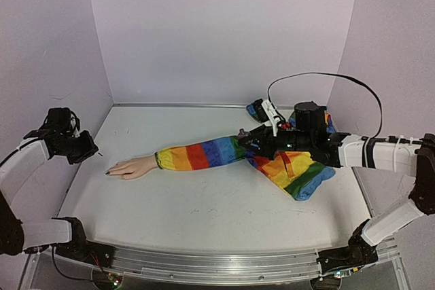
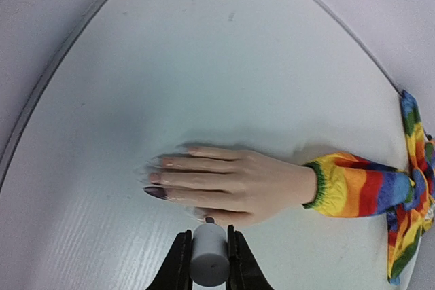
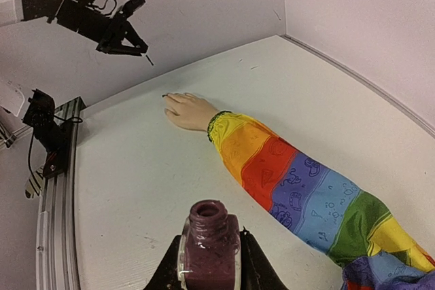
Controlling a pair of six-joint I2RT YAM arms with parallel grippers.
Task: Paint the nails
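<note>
The mannequin hand [image 1: 132, 167] lies palm down on the white table, fingers pointing left, in a rainbow-striped sleeve [image 1: 204, 155]. One of the nails [image 2: 155, 193] is dark purple; the nails beside it [image 2: 155, 177] look pale. My left gripper [image 2: 209, 236] is shut on a grey brush cap [image 2: 209, 256], whose dark brush tip [image 2: 209, 220] points toward the hand. That gripper [image 1: 85, 147] hangs in the air left of the fingertips. My right gripper [image 3: 211, 242] is shut on an open bottle of purple polish [image 3: 207, 252], beside the sleeve [image 3: 299, 188] at the right.
The sleeve's loose end lies bunched in a heap [image 1: 299, 174] under the right arm. A black cable [image 1: 326, 76] loops above that arm. Purple walls close the back and sides, and a metal rail [image 1: 204, 263] runs along the near edge.
</note>
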